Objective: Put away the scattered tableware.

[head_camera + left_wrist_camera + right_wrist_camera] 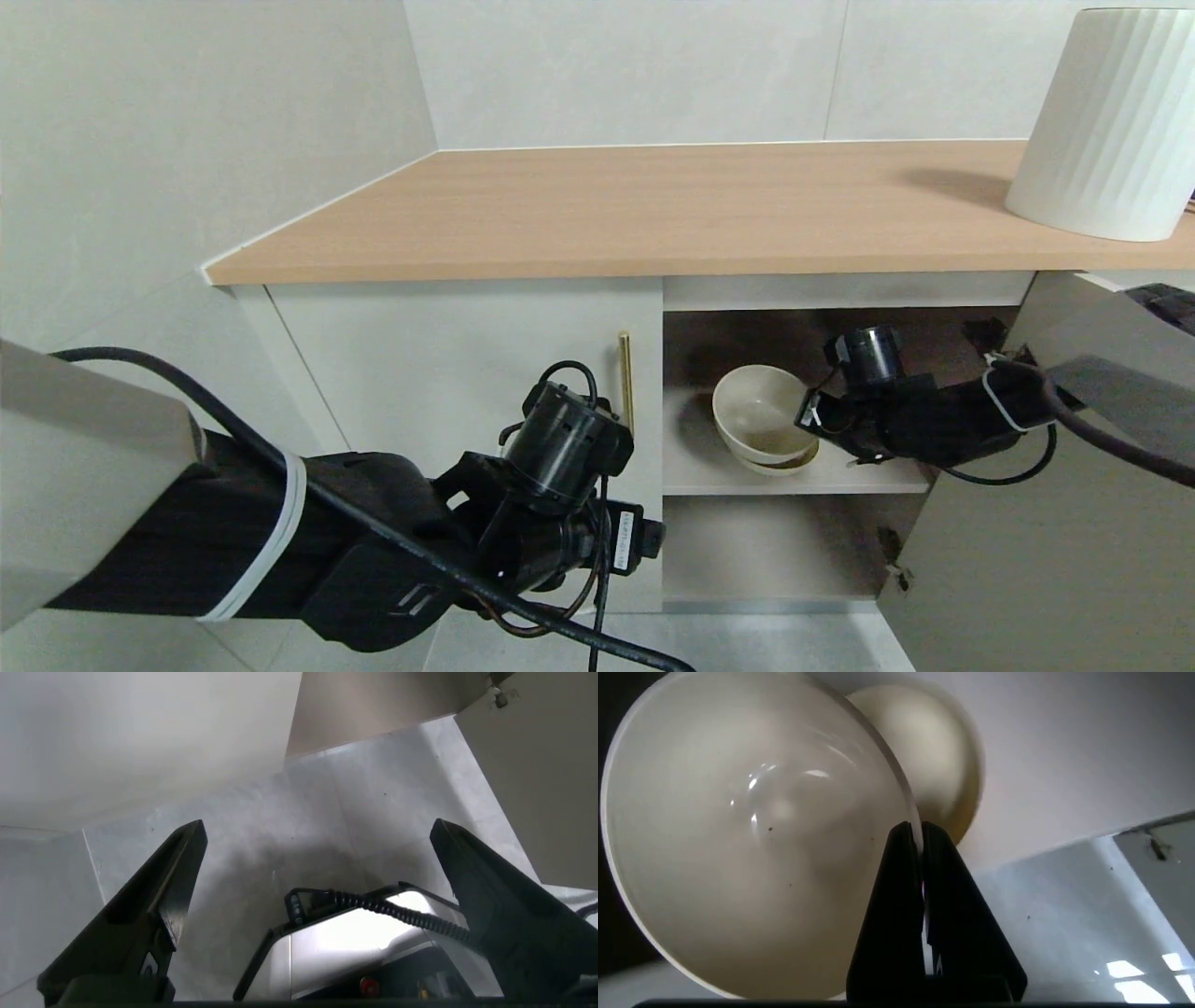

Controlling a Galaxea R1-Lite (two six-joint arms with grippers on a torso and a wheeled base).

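Note:
A cream bowl [758, 411] hangs tilted on its side inside the open cabinet, its rim pinched by my right gripper [810, 415]. In the right wrist view the gripper [920, 833] is shut on the rim of this bowl [757, 831]. A second cream bowl [794, 460] rests on the cabinet shelf [840, 478] just under it and appears again behind the held one [948, 756]. My left gripper [318, 831] hangs low in front of the closed left door, open and holding nothing, with the floor beyond it.
The cabinet's right door [1027, 532] stands open toward me. The left door has a gold handle [625, 378]. A white ribbed cylinder [1111, 121] stands on the wooden countertop [653, 205] at the far right. A lower shelf space lies beneath the bowls.

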